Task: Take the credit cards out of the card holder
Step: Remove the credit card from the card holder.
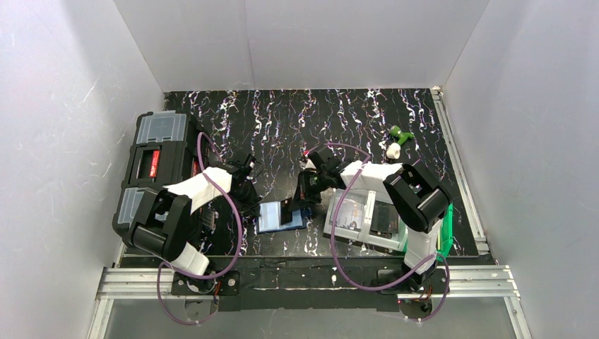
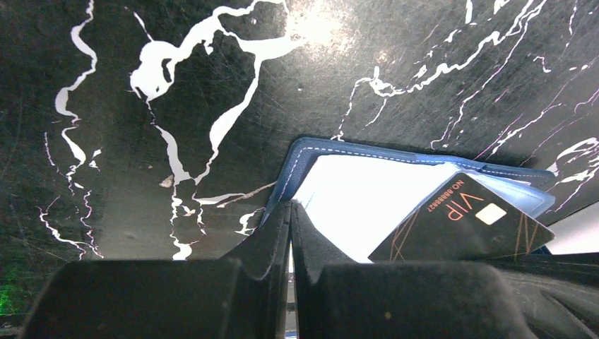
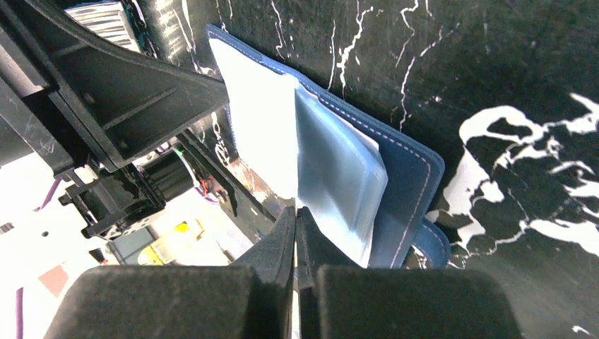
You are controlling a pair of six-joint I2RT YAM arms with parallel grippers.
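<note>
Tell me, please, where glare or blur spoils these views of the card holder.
Left wrist: glare burns the inside of the card holder to plain white, yet the black card is sharp. Right wrist: one sleeve is washed out white; the pale blue sleeves keep detail. Top external: evenly lit, sharp.

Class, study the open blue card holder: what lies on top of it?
A black card marked VIP sits slanted over the card holder and its pale blue sleeves. Whether more cards sit inside the sleeves cannot be seen; glare and the card cover them.
</note>
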